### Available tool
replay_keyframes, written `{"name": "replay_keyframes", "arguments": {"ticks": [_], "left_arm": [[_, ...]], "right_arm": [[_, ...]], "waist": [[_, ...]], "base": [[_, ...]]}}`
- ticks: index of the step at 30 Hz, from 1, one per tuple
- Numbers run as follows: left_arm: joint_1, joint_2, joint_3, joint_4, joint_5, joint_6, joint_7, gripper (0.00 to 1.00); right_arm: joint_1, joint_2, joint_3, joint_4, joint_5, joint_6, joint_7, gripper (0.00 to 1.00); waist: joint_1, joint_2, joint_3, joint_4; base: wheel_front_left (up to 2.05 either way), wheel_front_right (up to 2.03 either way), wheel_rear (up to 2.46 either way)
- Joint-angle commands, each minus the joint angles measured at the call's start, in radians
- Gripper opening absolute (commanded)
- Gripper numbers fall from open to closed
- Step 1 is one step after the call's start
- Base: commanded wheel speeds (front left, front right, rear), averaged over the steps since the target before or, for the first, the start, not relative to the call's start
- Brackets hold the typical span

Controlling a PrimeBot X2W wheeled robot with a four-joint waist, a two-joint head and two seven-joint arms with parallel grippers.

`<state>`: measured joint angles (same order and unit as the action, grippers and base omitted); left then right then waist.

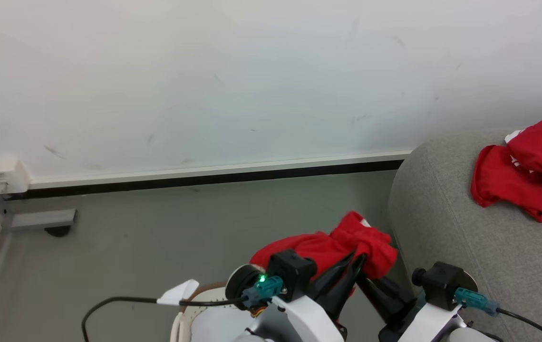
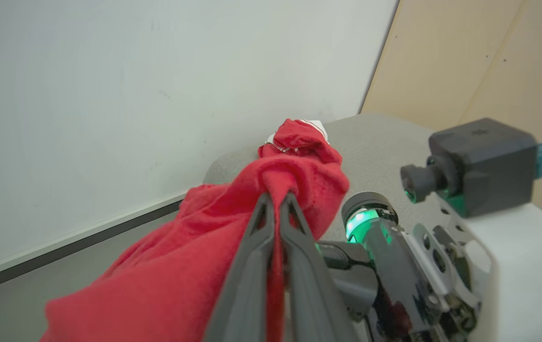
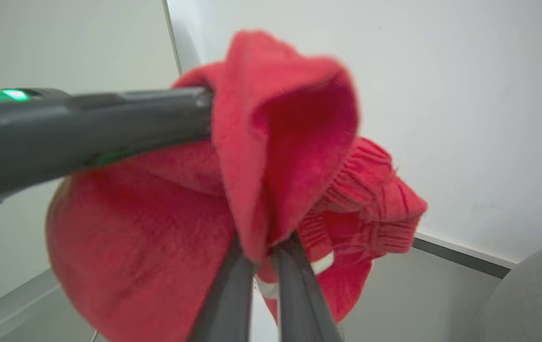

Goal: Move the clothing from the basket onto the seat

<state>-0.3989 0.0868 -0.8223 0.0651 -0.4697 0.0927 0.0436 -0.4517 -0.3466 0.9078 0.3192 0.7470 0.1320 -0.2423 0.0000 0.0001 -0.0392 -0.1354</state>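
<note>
A white wall (image 1: 204, 71) is seen behind. The red garment (image 1: 328, 247) is pinched tight in the air by the left hand (image 2: 275, 195) and the right hand (image 3: 264, 244). The seat (image 1: 442, 228) is found just to its right, nearer the right hand.

Red garment (image 2: 171, 270) between tight left jaws
</note>
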Motion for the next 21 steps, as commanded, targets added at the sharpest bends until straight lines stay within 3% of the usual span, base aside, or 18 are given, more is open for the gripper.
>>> {"name": "replay_keyframes", "arguments": {"ticks": [1,10,12,13,14,15,21], "left_arm": [[-0.003,0.003,-0.001,0.008,-0.017,0.0,0.002,0.0],[0.001,0.017,0.005,0.028,-0.007,0.018,-0.009,0.03],[0.0,0.018,0.006,0.031,-0.002,0.024,-0.013,0.27],[-0.001,0.019,0.006,0.033,0.003,0.028,-0.018,0.45],[-0.003,0.02,0.006,0.035,0.005,0.029,-0.022,0.89],[-0.005,0.02,0.005,0.038,0.01,0.031,-0.027,1.0],[-0.014,0.029,-0.001,0.061,0.034,0.044,-0.043,1.0]], "right_arm": [[-0.019,-0.014,0.012,0.005,0.023,-0.003,-0.01,0.0],[-0.023,-0.039,0.002,0.018,0.062,-0.003,-0.022,0.0],[-0.017,-0.043,-0.009,0.013,0.06,-0.003,-0.023,0.0],[-0.011,-0.044,-0.021,0.01,0.056,-0.003,-0.024,0.0],[-0.004,-0.045,-0.031,0.007,0.052,-0.003,-0.024,0.0],[0.004,-0.049,-0.04,0.003,0.047,-0.003,-0.023,0.0],[0.035,-0.061,-0.102,-0.012,0.025,-0.002,-0.023,0.0]], "waist": [[0.0,-0.0001,-0.001,0.005],[0.0,-0.0001,-0.002,0.008],[0.0,-0.0001,-0.002,0.005],[0.0,-0.0001,-0.001,0.003],[0.0,-0.0001,-0.001,0.001],[0.0,-0.0001,0.0,-0.002],[0.0,-0.0001,0.006,-0.039]], "base": [[0.0,0.0,0.0],[0.0,0.0,0.0],[0.0,0.0,0.0],[0.0,0.0,0.0],[0.0,0.0,0.0],[0.0,0.0,0.0],[0.0,0.0,0.0]]}}
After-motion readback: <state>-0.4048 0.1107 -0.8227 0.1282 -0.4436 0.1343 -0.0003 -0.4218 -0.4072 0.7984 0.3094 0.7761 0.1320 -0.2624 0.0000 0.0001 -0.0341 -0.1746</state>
